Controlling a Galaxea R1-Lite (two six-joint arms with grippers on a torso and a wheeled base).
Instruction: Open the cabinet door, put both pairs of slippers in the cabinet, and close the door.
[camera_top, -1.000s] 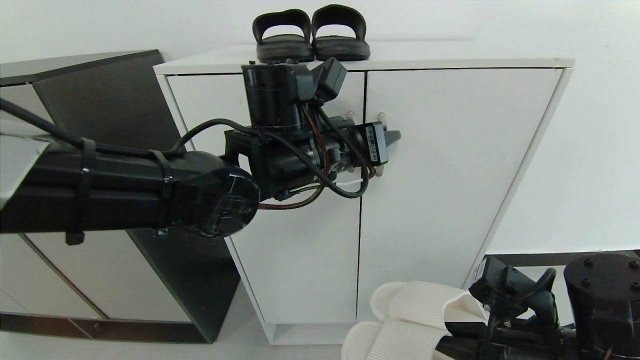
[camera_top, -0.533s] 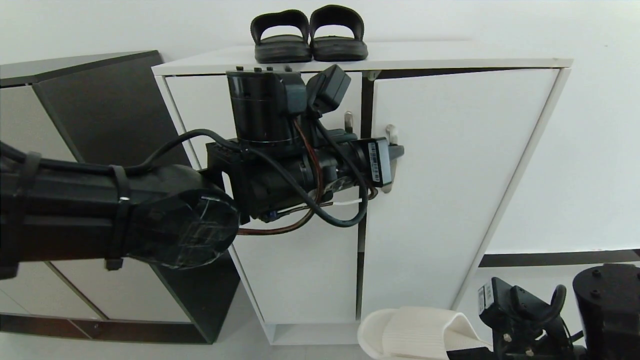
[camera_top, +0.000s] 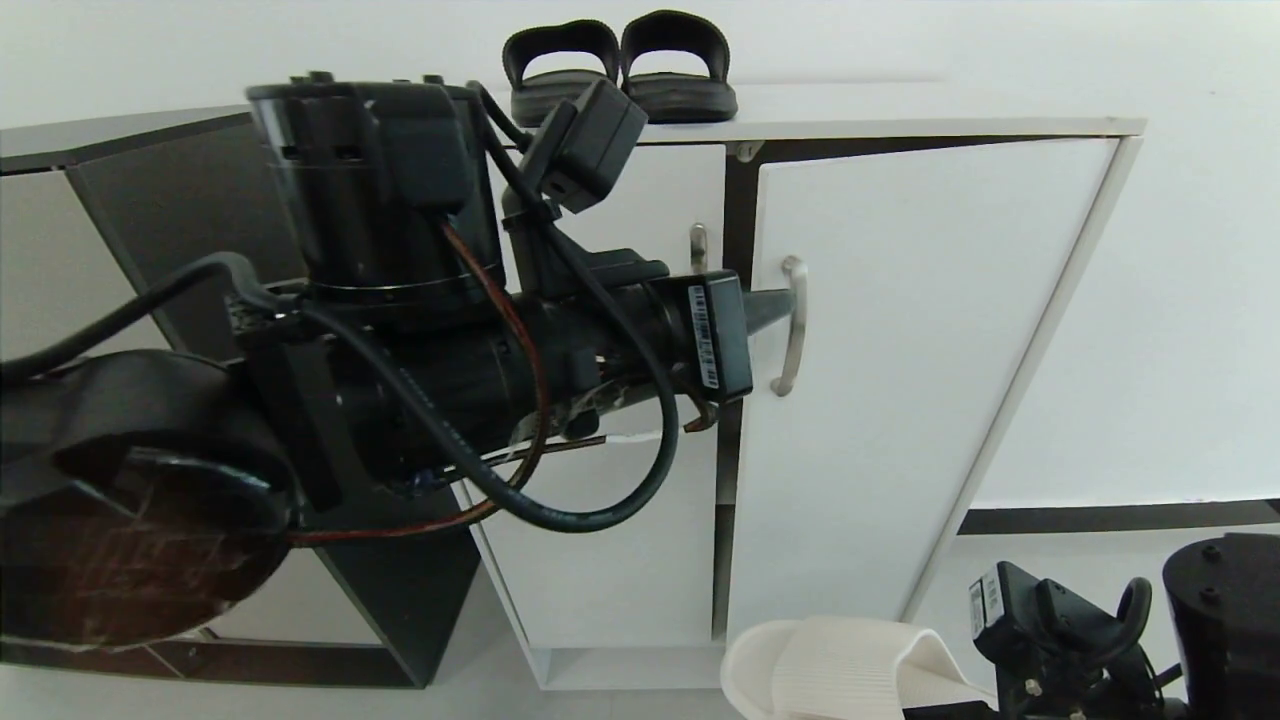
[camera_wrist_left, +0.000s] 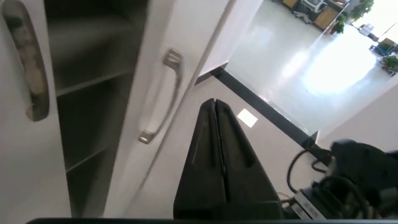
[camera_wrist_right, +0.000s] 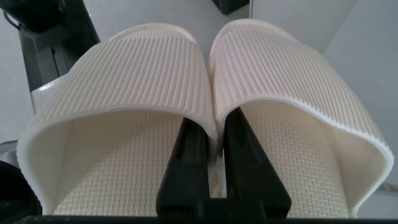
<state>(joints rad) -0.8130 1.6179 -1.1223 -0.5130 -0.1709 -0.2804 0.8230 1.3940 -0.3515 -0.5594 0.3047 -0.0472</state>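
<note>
The cabinet (camera_top: 900, 125) is only cracked: the right door (camera_top: 900, 380) stands ajar, with a dark gap and shelves (camera_wrist_left: 87, 81) showing beside the shut left door (camera_top: 600, 540). That is too narrow for slippers.

Your first risk is the pull. The left gripper (camera_top: 770, 305) has its fingers pressed together with nothing between them. Its tip is just beside the handle (camera_top: 793, 325), and you cannot tell whether it touches. If it is only hooked there, it may slide off and leave the door half open.

Next, the black slippers (camera_top: 620, 65) sit on the cabinet top near the front edge, close above the left wrist. A lift of that arm could knock them off.

Down low, the right gripper (camera_wrist_right: 214, 143) is clamped on the white slippers (camera_wrist_right: 143, 81), pinching only the two adjoining inner walls. They hang near the door's lower corner. A wider swing could strike them, and with so little held, one may twist free.

As for writing, there is a sticker on the left gripper (camera_top: 705, 335) and another on the right wrist (camera_top: 985, 600). The print on both is too small to read.
</note>
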